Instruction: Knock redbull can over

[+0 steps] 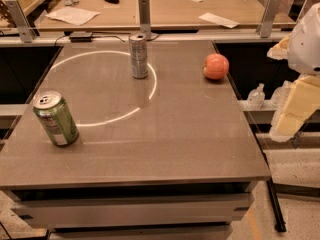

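The redbull can [138, 56] is a tall, slim silver can. It stands upright at the far middle of the brown table [165, 134], on the rim of a bright ring of reflected light. My gripper [296, 106] shows as pale yellow blocks under the white arm [306, 44] at the right edge of the view. It is off the table's right side, far from the can and touching nothing on the table.
A wider green can [55, 119] stands upright near the table's left edge. An orange-red fruit [216, 66] lies at the far right edge. A glass partition with metal posts [144, 16] runs behind the table. A small clear bottle [256, 96] sits low at the right.
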{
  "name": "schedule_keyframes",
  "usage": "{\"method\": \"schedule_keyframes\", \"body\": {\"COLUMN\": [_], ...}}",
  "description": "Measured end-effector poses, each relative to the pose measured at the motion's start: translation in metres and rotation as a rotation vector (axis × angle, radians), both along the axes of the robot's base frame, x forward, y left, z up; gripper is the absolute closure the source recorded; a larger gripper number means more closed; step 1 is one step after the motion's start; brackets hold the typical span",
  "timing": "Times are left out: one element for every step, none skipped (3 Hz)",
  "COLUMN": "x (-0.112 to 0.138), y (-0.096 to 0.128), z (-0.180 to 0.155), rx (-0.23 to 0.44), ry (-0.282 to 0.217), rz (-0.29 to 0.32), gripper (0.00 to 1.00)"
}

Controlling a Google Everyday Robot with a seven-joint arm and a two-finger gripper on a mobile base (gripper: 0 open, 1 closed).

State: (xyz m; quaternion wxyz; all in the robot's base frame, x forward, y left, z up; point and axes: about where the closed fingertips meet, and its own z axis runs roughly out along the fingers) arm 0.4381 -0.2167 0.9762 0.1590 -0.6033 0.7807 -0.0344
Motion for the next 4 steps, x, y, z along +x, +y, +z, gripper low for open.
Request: {"method": "schedule_keyframes", "body": {"x": [0.000, 0.000, 0.003, 0.002], "y": [0.000, -0.006, -0.025, -0.036], "z": [0.000, 0.002, -0.005, -0.019], "rx": [0.000, 0.070, 0.247, 0.442], "ry": [0.000, 0.010, 0.021, -0.001], "rz": [0.000, -0.041, -0.155, -0.228], "gripper": [0.00, 0.00, 0.00, 0.00]}}
